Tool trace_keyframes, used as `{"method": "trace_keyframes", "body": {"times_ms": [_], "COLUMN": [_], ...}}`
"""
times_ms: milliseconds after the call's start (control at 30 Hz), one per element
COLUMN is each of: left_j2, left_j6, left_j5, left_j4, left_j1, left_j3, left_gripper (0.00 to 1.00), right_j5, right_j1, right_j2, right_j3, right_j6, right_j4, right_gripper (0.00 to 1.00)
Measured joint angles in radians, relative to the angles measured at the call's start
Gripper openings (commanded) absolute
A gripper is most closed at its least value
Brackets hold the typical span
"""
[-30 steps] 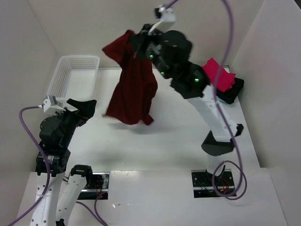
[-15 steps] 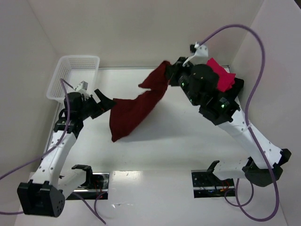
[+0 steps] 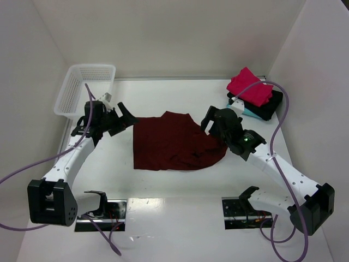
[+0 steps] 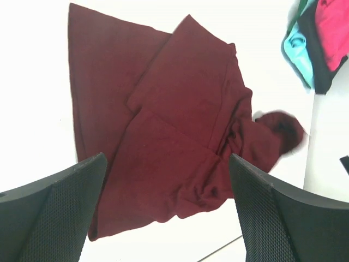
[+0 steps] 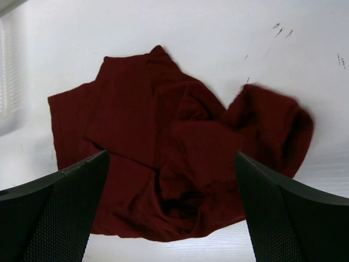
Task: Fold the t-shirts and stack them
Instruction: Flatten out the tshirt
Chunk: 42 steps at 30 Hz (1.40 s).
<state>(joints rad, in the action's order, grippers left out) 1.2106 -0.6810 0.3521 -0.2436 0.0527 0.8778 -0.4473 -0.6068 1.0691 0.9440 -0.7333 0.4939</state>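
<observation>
Maroon t-shirt (image 3: 172, 147) lies rumpled mid-desk (image 3: 163, 185), its right side bunched. Left gripper (image 3: 126, 119) and right gripper (image 3: 209, 121) flank it, both jaws spread, holding nothing. Probably placed centrally for smoothing before folding. Folded stack (image 3: 252, 94) sits in the far right corner.

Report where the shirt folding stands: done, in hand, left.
Done: the pink-red shirt sits folded atop the black shirt and teal shirt at the far right. In hand: nothing gripped; the maroon shirt lies rumpled on the table, with the left pincer and right pincer open at either side. Left: flatten, fold and stack it.
</observation>
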Motion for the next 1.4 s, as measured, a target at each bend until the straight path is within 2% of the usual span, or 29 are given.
{"method": "trace_keyframes", "body": {"times_ms": [233,467,700,900,967,1200,1367,1400], "left_j2": [0.195,0.407,0.566,0.591,0.601,0.638,0.645,0.645], "left_j6": [0.054,0.081,0.079,0.080,0.080,0.078,0.074,0.073], "left_j5": [0.026,-0.072,-0.164,-0.190,-0.183,-0.136,-0.107,-0.102], "left_j4": [-0.010,-0.023,-0.018,-0.018,-0.013,0.015,0.032,0.038], "left_j1": [0.083,0.204,0.229,0.228,0.229,0.227,0.227,0.227], "left_j3": [0.058,0.223,0.260,0.263,0.267,0.275,0.272,0.268], "left_gripper": [1.00,1.00,1.00,0.94,0.87,0.86,0.73,0.68], "right_j5": [0.027,0.067,0.087,0.097,0.099,0.105,0.108,0.111], "right_j1": [0.006,0.009,0.032,0.047,0.047,0.052,0.055,0.055], "right_j2": [0.010,0.048,0.051,0.053,0.059,0.070,0.070,0.070], "right_j3": [0.025,0.018,-0.005,-0.005,-0.005,-0.005,-0.016,-0.019], "right_j6": [-0.002,-0.002,0.008,0.021,0.023,0.029,0.033,0.033], "right_j4": [-0.022,-0.064,-0.082,-0.091,-0.091,-0.096,-0.113,-0.114], "right_gripper": [1.00,1.00,1.00,1.00,1.00,1.00,1.00,1.00]}}
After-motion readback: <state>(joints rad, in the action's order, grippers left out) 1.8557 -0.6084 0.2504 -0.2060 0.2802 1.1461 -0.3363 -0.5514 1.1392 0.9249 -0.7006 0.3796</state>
